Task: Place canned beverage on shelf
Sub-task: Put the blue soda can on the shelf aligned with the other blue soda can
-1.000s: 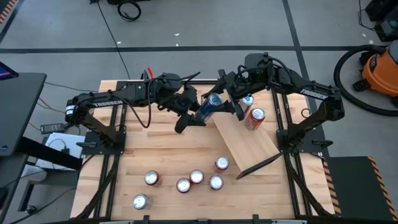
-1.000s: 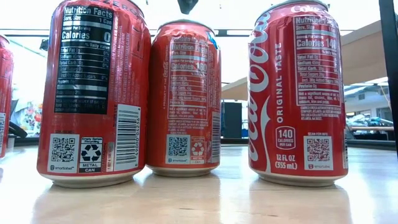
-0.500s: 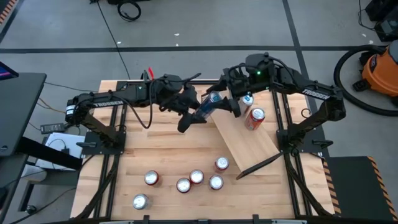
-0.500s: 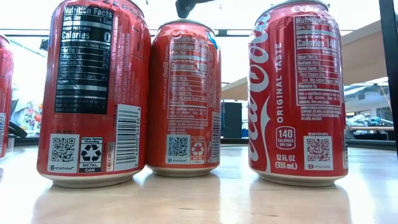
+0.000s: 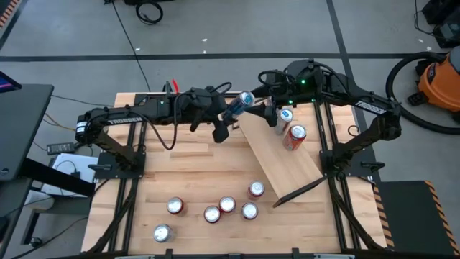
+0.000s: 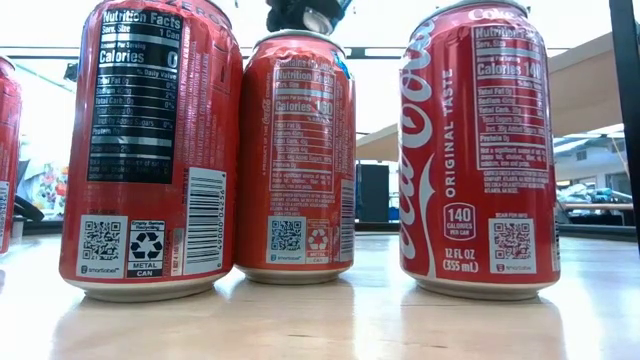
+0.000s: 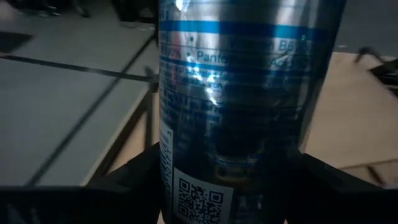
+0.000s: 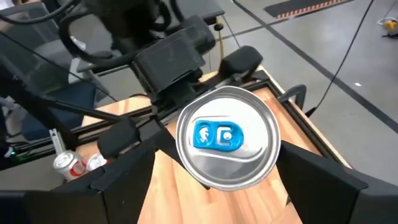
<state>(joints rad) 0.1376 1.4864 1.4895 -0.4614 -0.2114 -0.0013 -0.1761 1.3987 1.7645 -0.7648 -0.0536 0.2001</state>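
High view | blue can [image 5: 239, 106] pinched by left tool [image 5: 228, 117] | right tool [image 5: 267, 109] spread, ready to take it | handover not done yet, shelf [image 5: 280, 155] placement pending

You can read "Nutrition Facts" and "Calories 0" on the left red can [image 6: 150, 150]. It also says "METAL CAN". The right red can [image 6: 478, 150] says "ORIGINAL TASTE", "140 CALORIES" and "12 FL OZ (355 mL)". The middle can [image 6: 296, 160] has a nutrition label too.
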